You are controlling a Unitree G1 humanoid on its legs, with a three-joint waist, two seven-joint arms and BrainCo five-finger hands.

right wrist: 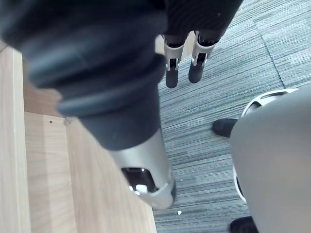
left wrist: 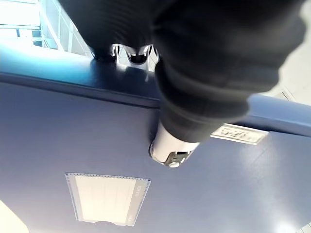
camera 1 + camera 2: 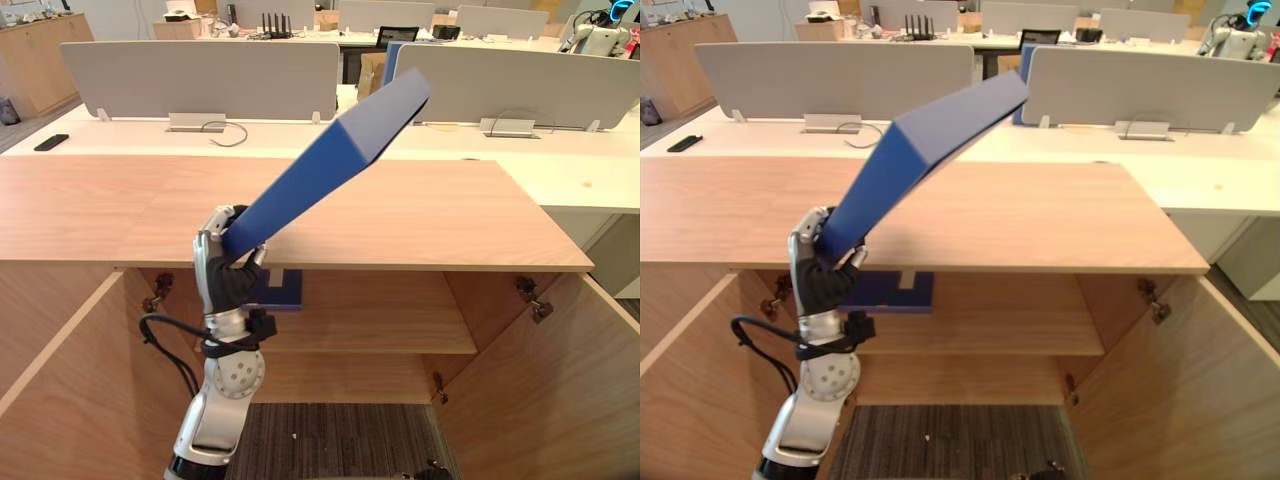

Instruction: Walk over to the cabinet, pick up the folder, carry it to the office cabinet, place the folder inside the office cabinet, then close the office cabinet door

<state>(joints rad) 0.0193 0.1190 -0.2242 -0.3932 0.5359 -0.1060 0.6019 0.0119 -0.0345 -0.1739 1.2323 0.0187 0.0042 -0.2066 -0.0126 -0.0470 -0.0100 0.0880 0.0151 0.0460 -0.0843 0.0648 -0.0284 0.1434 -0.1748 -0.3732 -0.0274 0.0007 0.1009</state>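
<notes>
Left hand (image 3: 226, 268), lower centre-left of frame, is clamped on the low end of the blue folder (image 3: 330, 165), fingers one side and thumb (image 2: 170, 151) pressed on the broad face.

Folder is in the air, no longer inside. Its held end is level with the front edge of the office cabinet (image 3: 450, 220) top. Long axis runs from the hand up to the upper right, and the free end points high over the cabinet top toward the desk (image 3: 560, 170) behind. Label pocket (image 2: 107, 196) is on the face toward the wrist.

Both doors stand open: left door (image 3: 60, 390), right door (image 3: 545, 400). The inner shelf (image 3: 390, 325) lies directly below and behind the hand. A blue object (image 3: 282, 292) sits on that shelf just behind the wrist; can't tell what it is.

Right hand (image 1: 171, 70) hangs slack with fingers straight, holding nothing, over carpet (image 1: 233, 73).

Judgement: taking-out step. The folder overhangs the top. The top's front edge is the snag risk.
</notes>
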